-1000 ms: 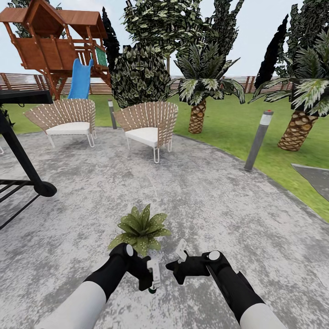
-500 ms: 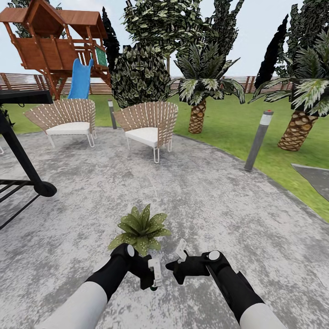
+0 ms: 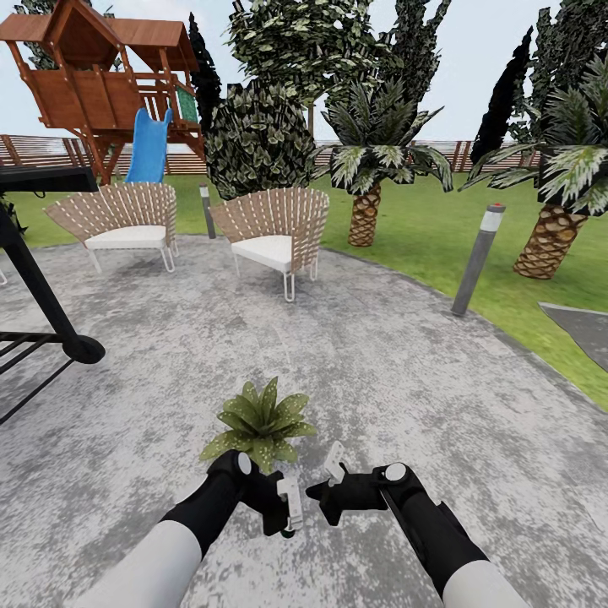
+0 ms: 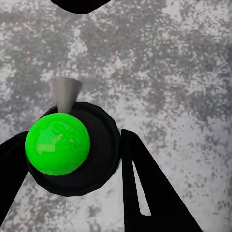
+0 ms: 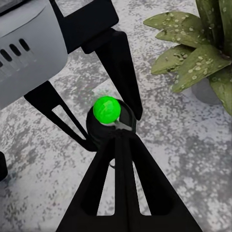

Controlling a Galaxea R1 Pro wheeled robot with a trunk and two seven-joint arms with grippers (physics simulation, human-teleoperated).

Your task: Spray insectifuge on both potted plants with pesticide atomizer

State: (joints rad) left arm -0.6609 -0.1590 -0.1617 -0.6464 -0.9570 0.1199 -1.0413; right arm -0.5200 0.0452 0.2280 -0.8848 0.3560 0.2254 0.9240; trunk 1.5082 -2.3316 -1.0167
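Left pincer (image 3: pixel 287 511) clamped around pesticide atomizer (image 4: pixel 63 145)

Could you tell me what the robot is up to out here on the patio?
The left gripper is holding the pesticide atomizer, its fingers closed on the bottle, just in front of a speckled potted plant on the stone patio. The right gripper hangs close beside it, holding nothing that I can see. Two wicker chairs stand further back.
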